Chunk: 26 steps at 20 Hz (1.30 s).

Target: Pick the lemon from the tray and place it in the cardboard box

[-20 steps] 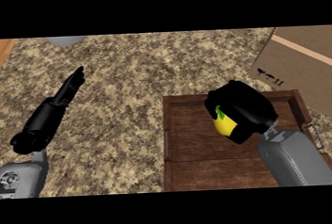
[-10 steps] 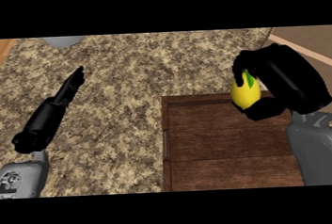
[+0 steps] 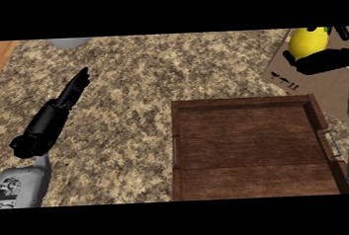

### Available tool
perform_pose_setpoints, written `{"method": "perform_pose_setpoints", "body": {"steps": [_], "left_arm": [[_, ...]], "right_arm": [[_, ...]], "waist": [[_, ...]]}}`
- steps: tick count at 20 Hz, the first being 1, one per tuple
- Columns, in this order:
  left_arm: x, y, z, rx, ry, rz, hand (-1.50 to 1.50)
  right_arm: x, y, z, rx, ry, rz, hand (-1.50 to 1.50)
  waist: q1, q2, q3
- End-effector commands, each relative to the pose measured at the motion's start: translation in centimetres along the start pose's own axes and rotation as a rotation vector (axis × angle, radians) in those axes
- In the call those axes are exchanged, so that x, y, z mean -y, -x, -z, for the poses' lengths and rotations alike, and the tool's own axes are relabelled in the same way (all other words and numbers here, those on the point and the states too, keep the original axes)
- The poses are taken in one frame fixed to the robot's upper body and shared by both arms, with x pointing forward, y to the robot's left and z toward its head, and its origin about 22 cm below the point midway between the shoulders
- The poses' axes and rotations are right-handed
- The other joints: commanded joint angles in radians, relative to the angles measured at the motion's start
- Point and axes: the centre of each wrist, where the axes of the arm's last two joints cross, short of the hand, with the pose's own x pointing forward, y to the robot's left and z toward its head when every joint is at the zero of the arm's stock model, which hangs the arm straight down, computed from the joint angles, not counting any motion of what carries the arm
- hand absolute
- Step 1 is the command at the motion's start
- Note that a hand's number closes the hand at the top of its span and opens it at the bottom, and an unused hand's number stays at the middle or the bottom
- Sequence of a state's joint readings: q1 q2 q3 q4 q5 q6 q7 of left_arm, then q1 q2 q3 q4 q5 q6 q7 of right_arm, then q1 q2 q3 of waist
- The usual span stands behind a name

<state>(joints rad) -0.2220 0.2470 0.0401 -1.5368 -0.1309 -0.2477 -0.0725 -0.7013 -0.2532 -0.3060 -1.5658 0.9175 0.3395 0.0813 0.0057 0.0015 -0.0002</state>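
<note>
Head view: we see the right hand (image 3: 327, 60) at the upper right corner, its fingers curled round the lemon (image 3: 306, 41); the picture's edge cuts off much of the hand. The lemon is held over the cardboard box (image 3: 284, 71), which is only partly in view. Below lies the wooden tray (image 3: 176, 154). At the left, the left hand (image 3: 65, 97) rests, fingers straight and together.

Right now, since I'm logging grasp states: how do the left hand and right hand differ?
The left hand is open, fingers straight, holding nothing; the right hand is curled round the lemon. The left hand lies over the counter, the right hand over the cardboard box. Both are black.
</note>
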Motion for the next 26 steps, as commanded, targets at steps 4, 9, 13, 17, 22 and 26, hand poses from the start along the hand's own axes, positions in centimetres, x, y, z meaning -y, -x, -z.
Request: {"method": "perform_pose_setpoints", "body": {"steps": [4,9,13,17,22,26], "left_arm": [[1.3,0.0,1.3,0.021,-0.003,0.019,0.0],[1.7,-0.2,0.4,0.014,0.003,0.003,0.0],[0.0,-0.8,-0.3,0.029,0.021,0.011,0.0],[1.5,-0.9,0.7,0.024,0.015,-0.014,0.0],[-1.7,-1.5,1.5,0.041,0.022,0.012,0.0],[1.8,-1.5,2.3,0.034,0.052,0.006,0.0]], "right_arm": [[4.3,6.7,3.8,-0.122,0.039,-0.025,1.5],[3.9,11.1,3.8,-0.191,-0.146,-0.176,1.5],[4.9,13.5,4.0,-0.295,-0.353,-0.174,1.5],[4.5,16.2,3.5,-0.282,-0.419,-0.163,1.5],[7.0,18.6,2.4,-0.371,-0.576,-0.223,1.5],[4.9,19.4,2.0,-0.24,-0.672,-0.137,-1.5]], "waist": [[0.007,0.007,0.0],[0.019,0.01,0.001],[0.032,0.009,0.0],[0.027,0.01,0.001],[0.034,0.016,0.001],[0.039,0.02,0.003]]}}
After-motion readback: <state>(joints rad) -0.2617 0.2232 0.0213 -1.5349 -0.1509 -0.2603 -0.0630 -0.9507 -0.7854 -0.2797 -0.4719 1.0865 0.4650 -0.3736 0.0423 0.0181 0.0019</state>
